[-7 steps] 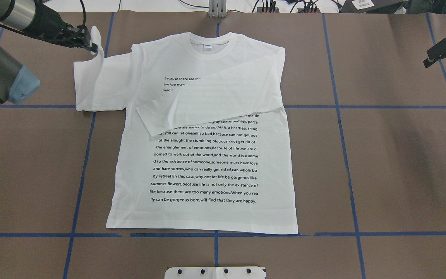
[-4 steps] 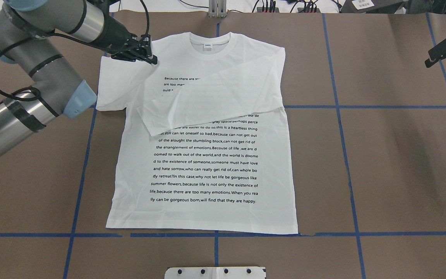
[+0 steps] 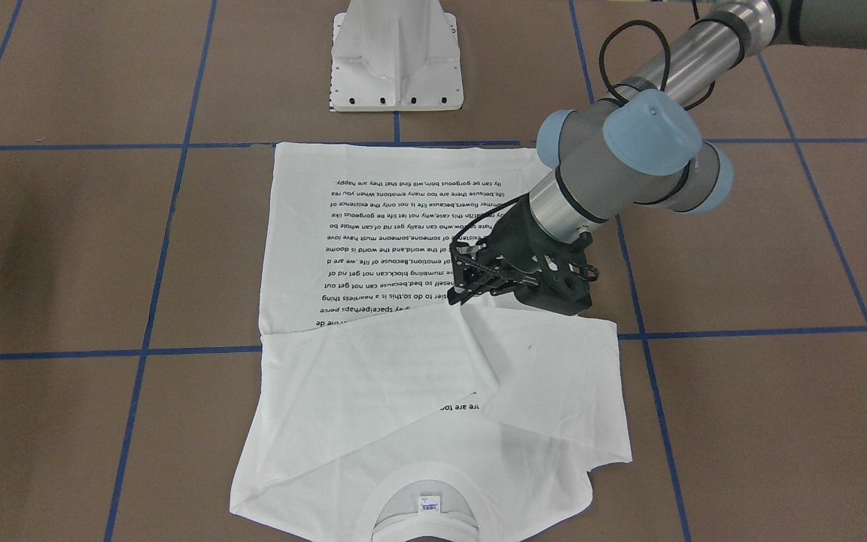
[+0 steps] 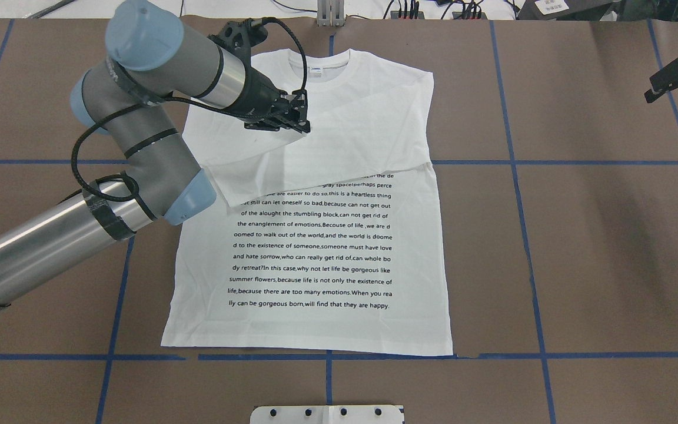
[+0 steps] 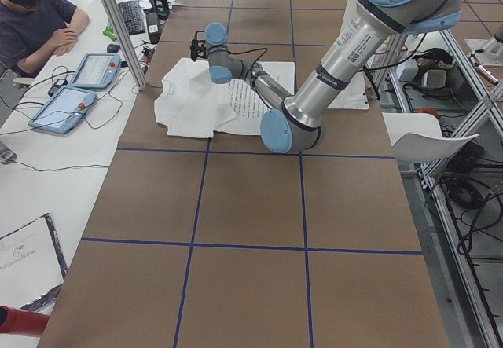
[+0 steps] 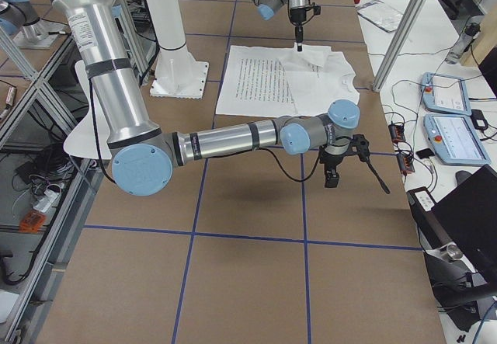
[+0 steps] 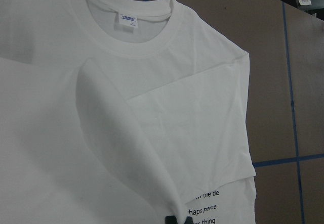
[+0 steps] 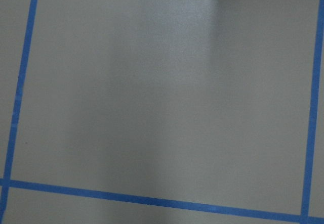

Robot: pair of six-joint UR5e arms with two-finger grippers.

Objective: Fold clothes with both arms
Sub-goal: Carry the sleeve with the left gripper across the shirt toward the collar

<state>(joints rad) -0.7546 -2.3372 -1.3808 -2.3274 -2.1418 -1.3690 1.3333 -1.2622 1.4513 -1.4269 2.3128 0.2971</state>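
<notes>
The white long-sleeved T-shirt (image 4: 315,259) lies flat, text side up, with its collar (image 4: 319,62) at the far edge. One sleeve (image 4: 362,147) is folded across the chest. My left gripper (image 4: 302,126) is shut on the other sleeve and holds it low over the chest, the sleeve draped over the first. In the front-facing view the left gripper (image 3: 462,295) sits at the sleeves' meeting point. The left wrist view shows cloth rising to a fingertip (image 7: 174,219) and the neck label (image 7: 128,18). My right gripper (image 4: 677,79) hovers open and empty, far right of the shirt.
The white pedestal base (image 3: 396,56) stands at the near table edge. Blue tape lines (image 4: 515,162) grid the brown table. An operator (image 5: 31,18) and tablets (image 5: 78,89) are beyond the far edge. The right wrist view shows only bare table (image 8: 162,102).
My left gripper has carried the sleeve rightward from beside the shirt to over the chest, folding it inward. The right arm has not moved.
</notes>
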